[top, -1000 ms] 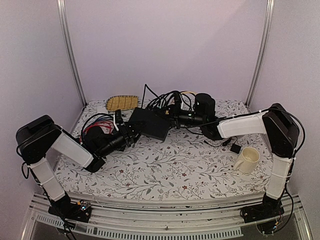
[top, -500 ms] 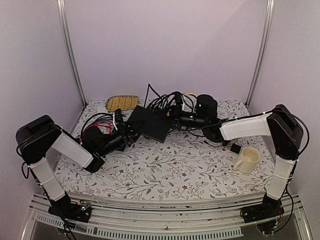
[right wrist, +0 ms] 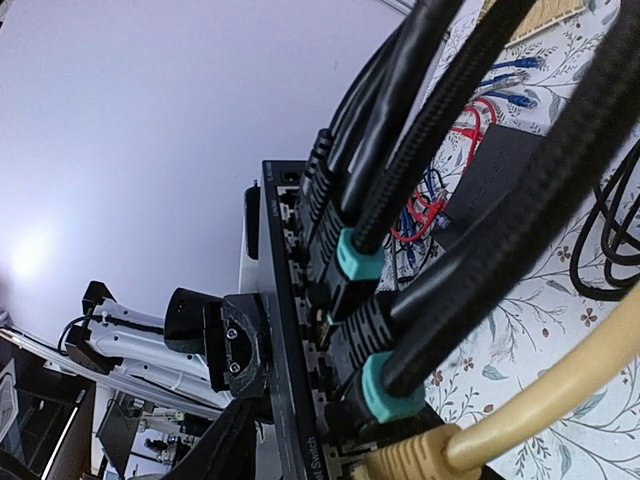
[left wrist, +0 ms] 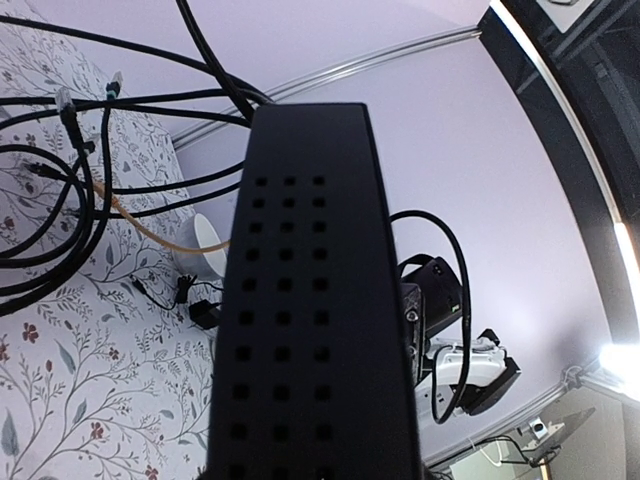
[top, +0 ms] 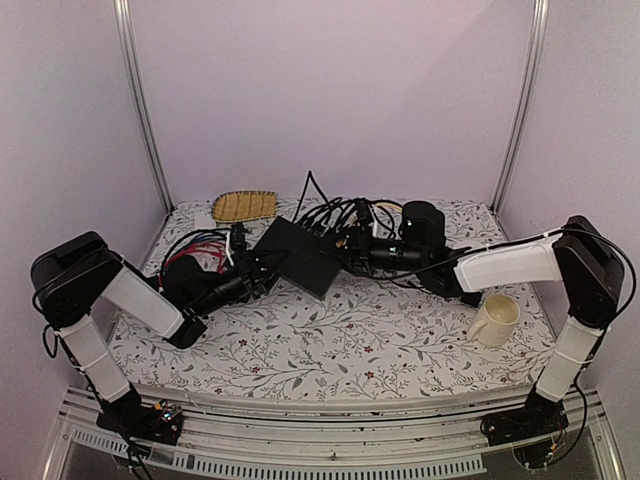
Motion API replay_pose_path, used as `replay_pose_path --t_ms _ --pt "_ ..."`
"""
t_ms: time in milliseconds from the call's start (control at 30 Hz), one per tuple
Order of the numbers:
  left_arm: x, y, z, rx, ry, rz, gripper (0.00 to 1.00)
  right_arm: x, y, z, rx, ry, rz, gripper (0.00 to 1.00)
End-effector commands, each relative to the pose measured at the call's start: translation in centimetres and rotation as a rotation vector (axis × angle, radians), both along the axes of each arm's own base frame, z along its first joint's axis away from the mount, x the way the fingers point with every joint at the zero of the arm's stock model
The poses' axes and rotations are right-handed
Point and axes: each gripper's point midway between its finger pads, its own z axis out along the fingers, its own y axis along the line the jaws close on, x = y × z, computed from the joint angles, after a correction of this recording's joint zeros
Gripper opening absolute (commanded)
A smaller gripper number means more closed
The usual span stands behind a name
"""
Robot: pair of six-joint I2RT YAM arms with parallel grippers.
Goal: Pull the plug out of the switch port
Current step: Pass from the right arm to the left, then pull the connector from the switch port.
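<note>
Gripping the switch (top: 300,256) by its left end, the left gripper (top: 262,272) is clamped on the box, which is tilted at the back-middle of the floral table (top: 330,340). At the port edge, among the cables (top: 335,210), is the right gripper (top: 348,244); open or closed cannot be told. Two teal-booted plugs (right wrist: 358,262) and a tan plug (right wrist: 400,462) are seated in ports. A cream mug (top: 494,318) stands well apart, right.

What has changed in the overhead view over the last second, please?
The right arm swung its elbow outward to the right, and the right hand drew slightly right. The switch, with the left hand at its left edge, tipped so its near corner sits lower in view. The upright cable shifted right. The mug and woven tray stayed put.
</note>
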Motion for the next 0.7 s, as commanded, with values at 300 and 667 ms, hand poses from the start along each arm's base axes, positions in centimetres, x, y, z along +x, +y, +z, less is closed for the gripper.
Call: replay_pose_path --t_ms 300,667 --pt "2.8 1.2 4.4 -0.079 -0.124 0.104 0.00 -2.4 -6.1 3.1 0.004 -0.126 0.000 0.49" --pt "1.7 2.0 3.5 -0.062 -0.088 0.089 0.00 0.2 -7.2 3.7 -0.106 -0.079 -0.088 0.46"
